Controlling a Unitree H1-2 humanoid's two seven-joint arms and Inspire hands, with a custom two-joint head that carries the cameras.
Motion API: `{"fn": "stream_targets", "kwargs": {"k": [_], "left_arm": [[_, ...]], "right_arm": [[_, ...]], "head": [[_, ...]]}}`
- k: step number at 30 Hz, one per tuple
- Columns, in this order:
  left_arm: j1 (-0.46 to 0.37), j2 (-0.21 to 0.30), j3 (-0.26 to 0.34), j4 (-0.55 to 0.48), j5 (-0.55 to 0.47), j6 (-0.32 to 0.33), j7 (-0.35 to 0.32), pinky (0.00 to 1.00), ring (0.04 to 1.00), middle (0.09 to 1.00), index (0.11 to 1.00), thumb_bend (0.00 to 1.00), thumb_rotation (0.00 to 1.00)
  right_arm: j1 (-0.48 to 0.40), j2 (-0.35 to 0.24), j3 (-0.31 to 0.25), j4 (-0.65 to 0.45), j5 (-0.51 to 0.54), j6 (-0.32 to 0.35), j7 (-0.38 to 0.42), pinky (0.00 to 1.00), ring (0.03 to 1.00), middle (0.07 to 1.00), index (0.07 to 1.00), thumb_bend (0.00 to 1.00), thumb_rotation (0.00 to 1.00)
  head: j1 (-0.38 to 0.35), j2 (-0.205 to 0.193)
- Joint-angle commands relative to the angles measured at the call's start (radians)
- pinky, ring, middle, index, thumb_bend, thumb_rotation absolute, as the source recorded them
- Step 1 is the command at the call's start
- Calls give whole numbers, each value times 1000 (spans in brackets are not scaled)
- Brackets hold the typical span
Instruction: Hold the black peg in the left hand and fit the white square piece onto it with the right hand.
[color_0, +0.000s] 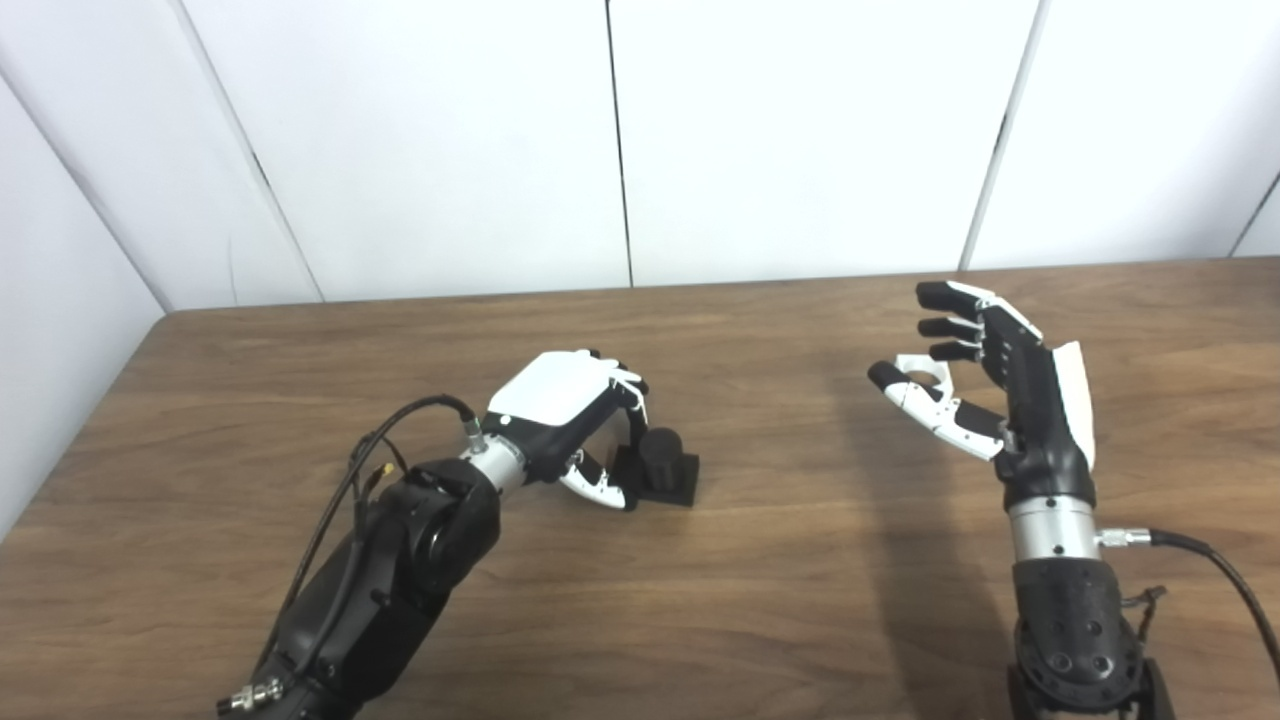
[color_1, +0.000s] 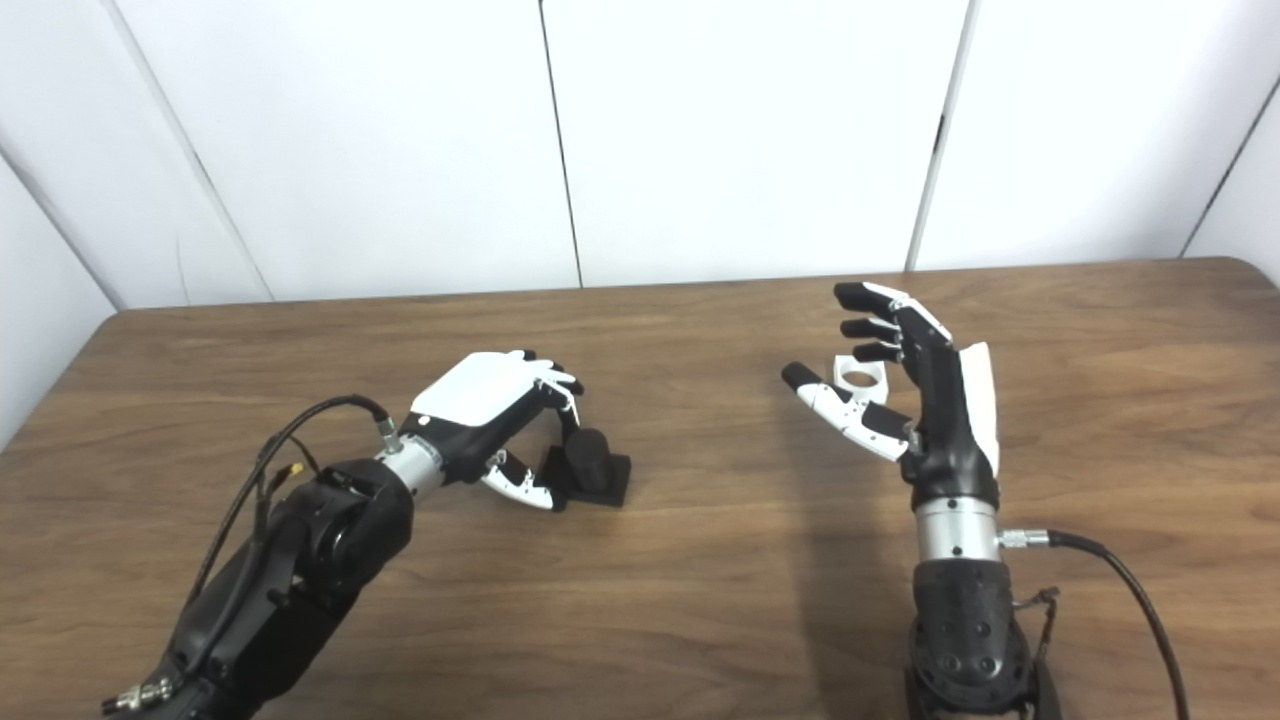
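Wooden table (color_0: 760, 600): left hand (color_0: 565, 425) curls around black peg (color_0: 660, 462); right hand (color_1: 905, 385) spreads its fingers apart before white square piece (color_1: 860, 376).

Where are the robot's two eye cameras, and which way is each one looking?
Left eye view: on the head, looking down at the wooden table; both arms show, left hand at the black peg.
Right eye view: beside it, slightly to the right, facing the same way; right hand open in front of the white square piece.
Shared: table, white wall, peg, piece, both hands.
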Motion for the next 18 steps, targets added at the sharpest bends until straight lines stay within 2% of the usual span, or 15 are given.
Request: {"fn": "stream_targets", "kwargs": {"k": [1, 8, 10, 14, 16, 18], "left_arm": [[-7, 26, -2, 26, 33, 17, -9, 970, 920, 856, 490, 522, 77], [-3, 26, -4, 29, 36, 16, -5, 957, 918, 853, 490, 522, 78], [-1, 24, -4, 28, 34, 18, -7, 955, 918, 852, 490, 522, 78], [0, 22, -6, 27, 33, 18, -8, 955, 920, 852, 490, 522, 78], [0, 21, -6, 25, 33, 21, -11, 953, 921, 853, 490, 522, 79], [2, 20, -5, 24, 29, 23, -12, 967, 924, 856, 490, 522, 78]], "right_arm": [[-29, 1, -5, -43, 0, -9, -1, 617, 693, 749, 713, 701, 234], [-28, -9, -7, -41, -2, -19, 1, 594, 687, 749, 713, 698, 241], [-34, -34, -4, -44, -26, -13, 11, 587, 687, 748, 712, 698, 248], [-72, -187, 22, -66, -154, 42, 121, 630, 729, 762, 707, 704, 282], [-96, -260, 31, -80, -196, 76, 190, 627, 740, 769, 698, 720, 278], [-123, -329, 36, -92, -217, 116, 255, 578, 736, 776, 688, 774, 256]], "head": [[1, 0], [1, 4], [3, 5], [1, 5], [4, 6], [2, 6]]}}
